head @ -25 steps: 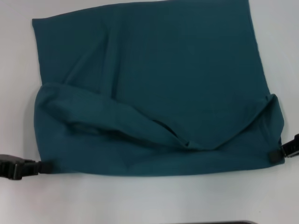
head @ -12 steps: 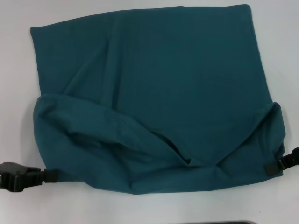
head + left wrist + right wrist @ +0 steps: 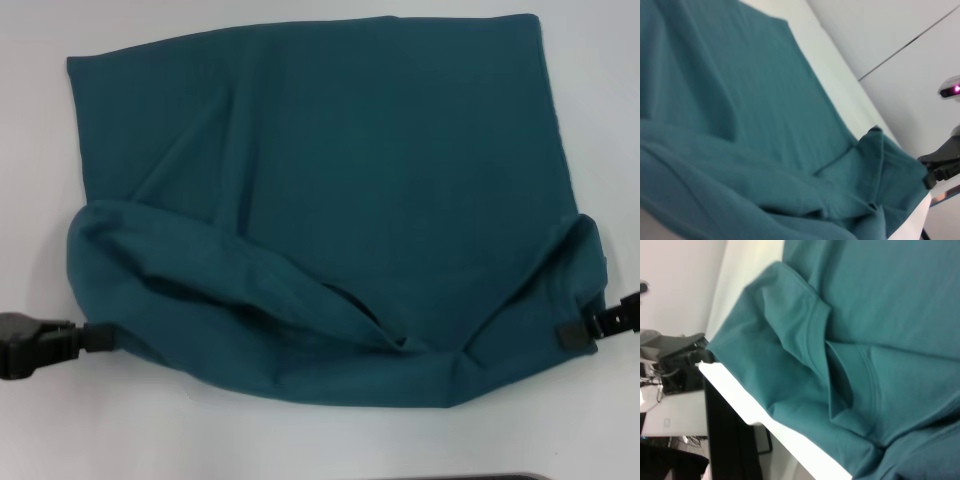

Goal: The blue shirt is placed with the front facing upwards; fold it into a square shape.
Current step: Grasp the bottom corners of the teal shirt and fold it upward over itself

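Observation:
The blue shirt [image 3: 380,150] lies spread on the white table [image 3: 300,440], with no lettering showing. Its near part is raised and doubled over into a sagging fold whose collar opening [image 3: 375,315] gapes near the middle. My left gripper [image 3: 98,338] is shut on the fold's left end. At the fold's right end my right gripper [image 3: 580,332] is shut on the cloth. The left wrist view looks across the shirt [image 3: 740,100] to the right gripper [image 3: 939,169] far off. The right wrist view shows the shirt [image 3: 880,300], its collar seam, and the left gripper [image 3: 687,360] far off.
Bare white table [image 3: 30,150] surrounds the shirt on all sides. A dark strip [image 3: 450,477] shows at the near table edge. The right wrist view shows the table's edge [image 3: 740,395] with dark equipment [image 3: 675,375] beyond it.
Both grippers dipped towards me, then moved back away from me holding the cloth. The near edge, straight one second ago, now sags in a curve between them.

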Controlling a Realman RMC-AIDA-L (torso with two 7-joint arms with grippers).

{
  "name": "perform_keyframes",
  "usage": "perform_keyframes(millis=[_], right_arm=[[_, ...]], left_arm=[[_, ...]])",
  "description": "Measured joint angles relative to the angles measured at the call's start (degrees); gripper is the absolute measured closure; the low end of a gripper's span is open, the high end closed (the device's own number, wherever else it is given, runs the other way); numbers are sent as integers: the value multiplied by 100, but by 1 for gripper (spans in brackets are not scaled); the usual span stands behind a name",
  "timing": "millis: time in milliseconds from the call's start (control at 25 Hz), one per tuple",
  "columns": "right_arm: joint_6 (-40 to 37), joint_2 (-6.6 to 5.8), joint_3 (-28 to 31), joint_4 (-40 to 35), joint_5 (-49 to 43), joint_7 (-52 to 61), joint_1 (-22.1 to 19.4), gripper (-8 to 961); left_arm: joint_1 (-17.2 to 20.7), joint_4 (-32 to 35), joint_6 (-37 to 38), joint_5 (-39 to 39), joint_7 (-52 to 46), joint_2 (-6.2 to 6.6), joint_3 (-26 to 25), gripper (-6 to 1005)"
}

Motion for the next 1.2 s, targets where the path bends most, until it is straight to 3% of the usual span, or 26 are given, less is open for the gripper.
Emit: perform_keyframes(millis=[440, 800, 1200], right_arm=[[-11, -215, -1, 239, 655, -147, -53, 915], [-42, -250, -232, 375, 623, -369, -74, 914], [-72, -456, -555, 914, 654, -994, -34, 915]], left_arm=[[-4, 270, 7, -574, 96, 205, -174, 993], [167, 281, 0, -577, 158, 210, -268, 993], [353, 352, 16, -582, 307, 220, -587, 992]])
